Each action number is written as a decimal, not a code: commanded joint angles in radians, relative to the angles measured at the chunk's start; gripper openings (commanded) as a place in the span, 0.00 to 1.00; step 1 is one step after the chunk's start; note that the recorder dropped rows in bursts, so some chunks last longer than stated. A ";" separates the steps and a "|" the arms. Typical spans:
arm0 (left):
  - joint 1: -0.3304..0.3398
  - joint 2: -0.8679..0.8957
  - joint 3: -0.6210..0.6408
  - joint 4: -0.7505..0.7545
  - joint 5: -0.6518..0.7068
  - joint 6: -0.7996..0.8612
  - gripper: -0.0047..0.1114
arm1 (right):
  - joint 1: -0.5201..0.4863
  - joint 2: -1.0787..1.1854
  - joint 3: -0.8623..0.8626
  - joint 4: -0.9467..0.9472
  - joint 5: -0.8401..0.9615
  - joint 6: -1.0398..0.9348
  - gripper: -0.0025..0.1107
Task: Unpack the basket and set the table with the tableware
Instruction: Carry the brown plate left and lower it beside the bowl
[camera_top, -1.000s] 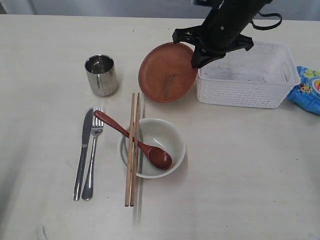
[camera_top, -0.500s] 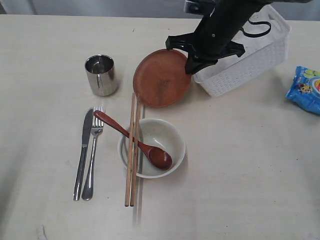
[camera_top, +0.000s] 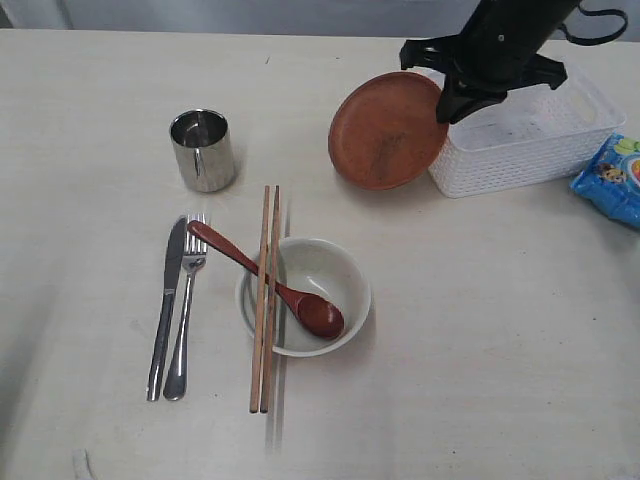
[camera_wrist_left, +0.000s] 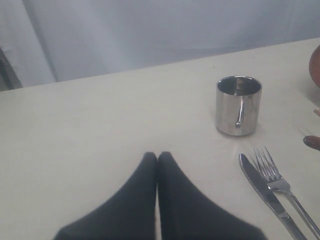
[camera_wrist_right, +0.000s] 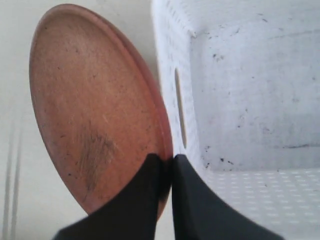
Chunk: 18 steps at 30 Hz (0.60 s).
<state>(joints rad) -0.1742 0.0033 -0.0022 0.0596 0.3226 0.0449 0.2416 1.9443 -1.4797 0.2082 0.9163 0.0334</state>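
Brown plate swung right, not yet laid down
Right tool pinches its rim, tilted beside the basket; left tool pressed together, empty, over the counter.

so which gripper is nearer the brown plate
Right. The right gripper grips the plate by its rim; the left gripper is shut, away past the steel cup.

A pale grey-blue backdrop stands behind the cream table, evenly lit.
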 joint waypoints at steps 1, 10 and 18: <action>0.002 -0.003 0.002 -0.009 -0.001 0.000 0.04 | -0.049 -0.038 0.003 -0.033 0.005 0.006 0.02; 0.002 -0.003 0.002 -0.009 -0.001 0.000 0.04 | -0.068 -0.078 0.003 0.013 0.013 -0.012 0.02; 0.002 -0.003 0.002 -0.009 -0.001 0.000 0.04 | 0.063 -0.063 0.005 0.105 -0.006 -0.068 0.02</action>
<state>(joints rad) -0.1742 0.0033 -0.0022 0.0596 0.3226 0.0449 0.2645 1.8779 -1.4797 0.2942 0.9476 -0.0410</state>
